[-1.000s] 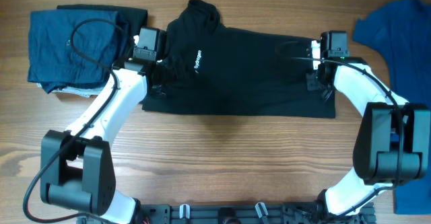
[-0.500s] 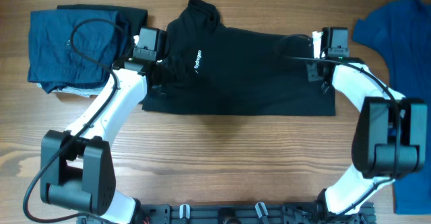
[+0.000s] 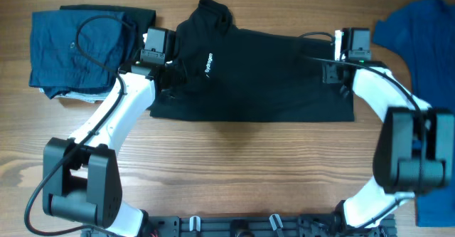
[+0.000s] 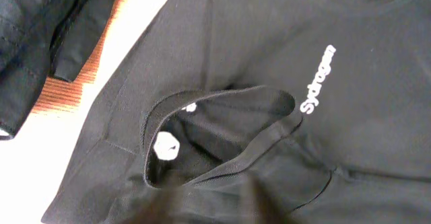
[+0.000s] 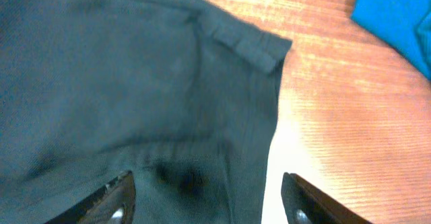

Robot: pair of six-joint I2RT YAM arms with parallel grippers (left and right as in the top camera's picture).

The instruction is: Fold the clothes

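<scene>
Robotics lab test bench: wood-grain worktop (image 3: 234, 159), left arm (image 3: 114, 116) and right arm (image 3: 377, 87) mounted on near-edge rail (image 3: 234, 226), loose cable (image 3: 77, 38) far left.

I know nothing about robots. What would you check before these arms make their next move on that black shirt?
1. Black shirt spread on the table: ok.
2. Right jaws open, straddling the shirt's edge: ok.
3. Left jaws gripping the collar: not yet; whether they are closing, cannot tell.
4. Collar lying flat: not ok, it gapes open.
5. Navy pile and blue garment apart from the shirt: ok.
</scene>
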